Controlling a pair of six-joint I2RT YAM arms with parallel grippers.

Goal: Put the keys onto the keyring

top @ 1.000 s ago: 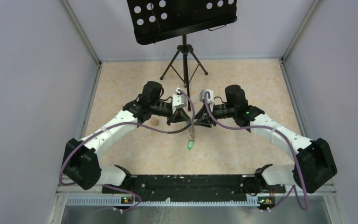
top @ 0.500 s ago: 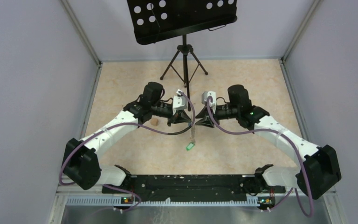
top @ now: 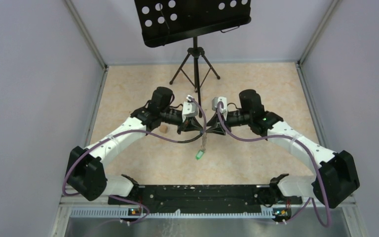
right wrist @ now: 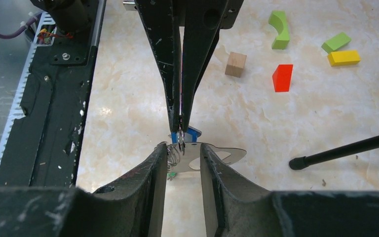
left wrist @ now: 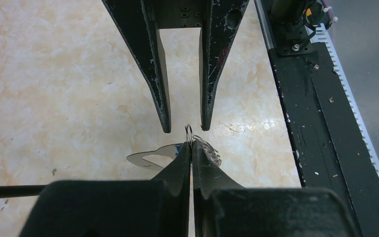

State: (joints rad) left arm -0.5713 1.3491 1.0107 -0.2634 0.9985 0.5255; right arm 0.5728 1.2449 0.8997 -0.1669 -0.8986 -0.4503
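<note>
hanging above table (right wrist: 128, 98), keyring (right wrist: 222, 155) dangles from left gripper (right wrist: 180, 129), jaws pinched tight on its small wire loop. blue-tagged key (right wrist: 193, 133) just beside loop, green-tagged key (top: 200, 154) lowest, under chain. right gripper (left wrist: 185, 127) part-spread, straddling loop, not touching.

Surfaces: table (right wrist: 123, 98) stone-patterned beige, smooth, glossy with glare spots; fingers (right wrist: 170, 59) of left gripper (right wrist: 180, 129) matt black, flecked with pale scuffs; keyring (right wrist: 224, 154) flat bare metal with a dull silver sheen; wire ring (left wrist: 188, 132) thin bright metal; blue key tag (right wrist: 193, 133) smooth plastic; cube (right wrist: 236, 64) raw pale wood, matt; base plate (right wrist: 44, 123) black, scratched, dusty.
</note>
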